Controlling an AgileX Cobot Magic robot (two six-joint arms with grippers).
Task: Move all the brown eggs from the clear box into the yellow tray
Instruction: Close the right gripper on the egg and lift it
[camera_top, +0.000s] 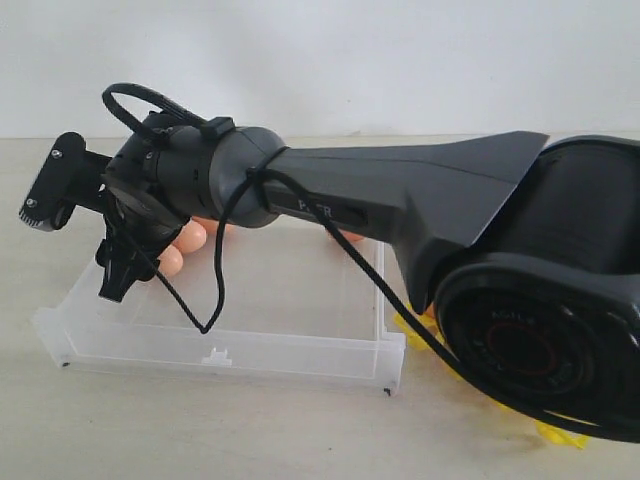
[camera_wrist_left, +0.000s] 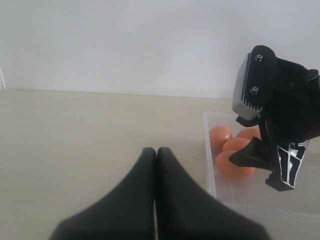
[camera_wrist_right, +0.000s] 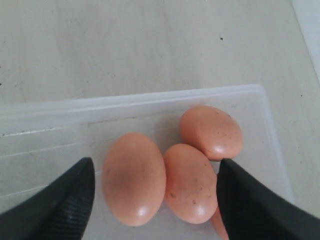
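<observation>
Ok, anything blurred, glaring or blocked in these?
Exterior view: the right arm, close and soft, hides the back of the clear box. Left wrist view: the left gripper is blurred. Right wrist view: brown eggs sharp, faint glare on shells.

Clear box (camera_top: 220, 345) in all three views

Right fingers (camera_wrist_right: 60, 200) apart, left fingers (camera_wrist_left: 132, 200) together

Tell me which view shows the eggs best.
Right wrist view: three eggs show close up inside the open right gripper. Left wrist view shows them small, partly behind that gripper; exterior view shows only bits under the arm.
</observation>
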